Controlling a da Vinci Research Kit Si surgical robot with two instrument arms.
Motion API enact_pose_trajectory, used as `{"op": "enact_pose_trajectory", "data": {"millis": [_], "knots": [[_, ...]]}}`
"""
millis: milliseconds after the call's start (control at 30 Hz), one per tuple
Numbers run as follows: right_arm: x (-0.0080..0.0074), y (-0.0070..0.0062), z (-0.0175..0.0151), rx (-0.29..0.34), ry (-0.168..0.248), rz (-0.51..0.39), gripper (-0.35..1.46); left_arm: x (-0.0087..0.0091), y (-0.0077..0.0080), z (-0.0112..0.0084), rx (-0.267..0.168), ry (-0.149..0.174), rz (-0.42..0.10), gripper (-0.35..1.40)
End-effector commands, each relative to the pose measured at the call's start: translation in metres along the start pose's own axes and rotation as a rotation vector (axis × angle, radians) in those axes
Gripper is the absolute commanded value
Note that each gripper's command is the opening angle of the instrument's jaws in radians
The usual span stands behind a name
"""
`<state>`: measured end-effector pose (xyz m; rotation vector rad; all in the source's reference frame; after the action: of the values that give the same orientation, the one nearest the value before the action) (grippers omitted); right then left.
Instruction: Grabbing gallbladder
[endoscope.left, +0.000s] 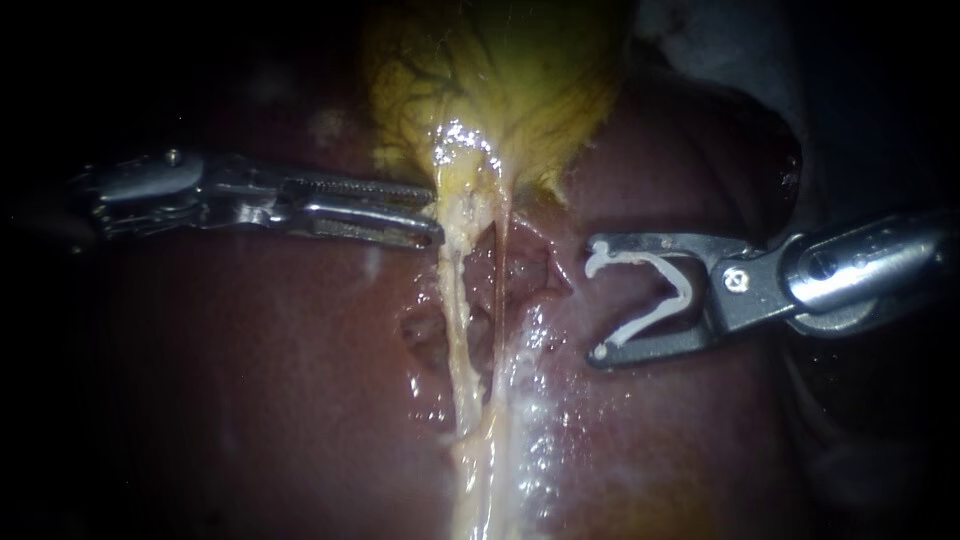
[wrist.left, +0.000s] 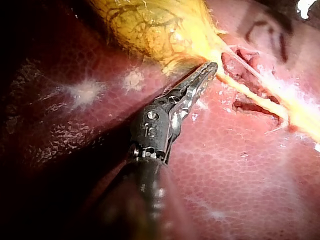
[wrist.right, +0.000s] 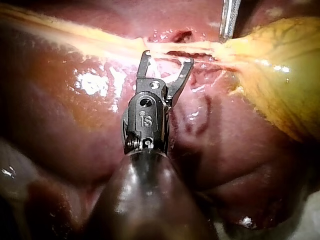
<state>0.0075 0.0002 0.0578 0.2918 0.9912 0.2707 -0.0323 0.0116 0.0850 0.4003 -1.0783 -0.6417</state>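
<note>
lying at the upper middle of the endoscope view, the yellow gallbladder (endoscope.left: 500, 80) narrows downward into a pale tube (endoscope.left: 455, 320) that runs on over the dark red liver (endoscope.left: 250, 380). a thinner reddish strand (endoscope.left: 498, 285) runs just beside that tube, with raw, ragged tissue around both.

the left instrument (endoscope.left: 200, 195) comes in level from the left, and its end effector (endoscope.left: 438, 215) is at the gallbladder's narrow lower end, where yellow turns to pale. the tips touch that tissue from the side. a slim dark gap shows between the toothed upper jaw and the smooth lower one along their length, so the jaws stand slightly open. no tissue can be seen held between them. in the left wrist view the same end effector (wrist.left: 210, 67) has its tip against the gallbladder's neck, with the bulk of the sac ahead of it and off to one side. from that angle the jaws look nearly together.

the right instrument (endoscope.left: 850, 265) comes in from the right. its end effector (endoscope.left: 598, 300) sits well apart from the gallbladder, over the liver and beside the tube without touching it. the jaws stand wide apart and carry a white clip (endoscope.left: 655, 290), open in a v, with one leg lying along each jaw. in the right wrist view the pale tube lies just ahead of the end effector (wrist.right: 167, 57).
</note>
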Motion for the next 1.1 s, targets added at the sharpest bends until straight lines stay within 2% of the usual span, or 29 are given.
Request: {"op": "enact_pose_trajectory", "data": {"millis": [33,200,367,533,633,767,900,1100], "knots": [[0.0000,0.0000,0.0000,0.000,0.000,0.000,0.59,-0.0001,-0.0001,-0.0002,0.002,0.005,0.003,-0.35],[0.0000,0.0000,0.0000,0.000,0.000,0.000,0.59,-0.0004,-0.0005,-0.0008,0.002,0.020,-0.016,-0.35],[0.0000,0.0000,0.0000,0.000,0.000,0.000,0.59,-0.0018,-0.0016,-0.0017,-0.003,0.026,-0.031,-0.35],[0.0000,0.0000,0.0000,0.000,0.000,0.000,0.59,-0.0059,-0.0027,-0.0040,-0.012,0.023,-0.060,-0.35],[0.0000,0.0000,0.0000,0.000,0.000,0.000,0.59,-0.0085,-0.0029,-0.0057,-0.024,-0.001,-0.048,-0.35],[0.0000,0.0000,0.0000,0.000,0.000,0.000,0.59,-0.0107,-0.0027,-0.0077,-0.038,-0.023,-0.030,-0.35],[0.0000,0.0000,0.0000,0.000,0.000,0.000,0.59,-0.0111,-0.0022,-0.0088,-0.047,-0.025,-0.031,-0.35],[0.0000,0.0000,0.0000,0.000,0.000,0.000,0.59,-0.0109,-0.0023,-0.0088,-0.050,-0.026,-0.031,-0.35]]}}
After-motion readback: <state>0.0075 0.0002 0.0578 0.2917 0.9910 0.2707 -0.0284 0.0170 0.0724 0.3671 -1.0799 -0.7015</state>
